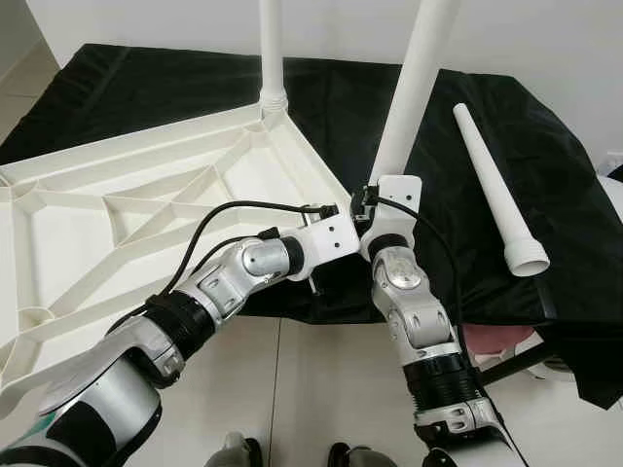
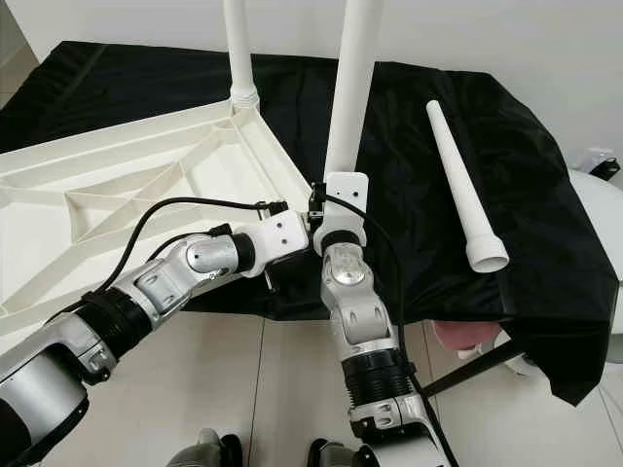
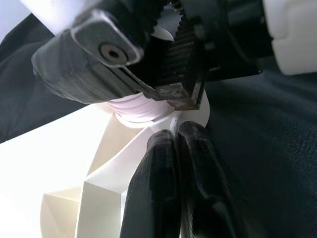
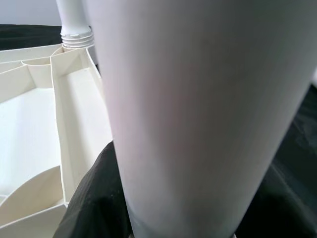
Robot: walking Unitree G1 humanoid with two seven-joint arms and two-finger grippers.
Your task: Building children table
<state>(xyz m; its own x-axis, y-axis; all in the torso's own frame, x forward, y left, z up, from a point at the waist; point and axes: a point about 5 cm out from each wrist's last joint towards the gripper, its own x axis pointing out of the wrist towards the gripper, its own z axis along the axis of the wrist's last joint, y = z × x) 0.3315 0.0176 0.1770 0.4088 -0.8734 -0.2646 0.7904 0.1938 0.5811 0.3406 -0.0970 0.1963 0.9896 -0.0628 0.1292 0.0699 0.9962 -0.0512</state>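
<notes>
The white ribbed plastic tabletop [image 1: 146, 209] lies upside down on the black cloth [image 1: 458, 175], so its corner sockets face up for the legs. One white leg [image 1: 271, 49] already stands at its 12 o'clock corner. I hold a second white tapered plastic leg [image 1: 414, 78] upright at the 3 o'clock corner; how firmly my right gripper [image 3: 178, 59] closes on it I cannot tell. My left gripper [image 3: 176, 144], fingers closed on the tabletop's rim, steadies beside it. The left wrist view shows the threaded socket; the head views show a spare white leg [image 1: 496, 185] lying at 2 o'clock.

Black-draped table [image 1: 487, 185] — white tabletop [image 1: 117, 214], loose leg [image 1: 492, 185]
</notes>
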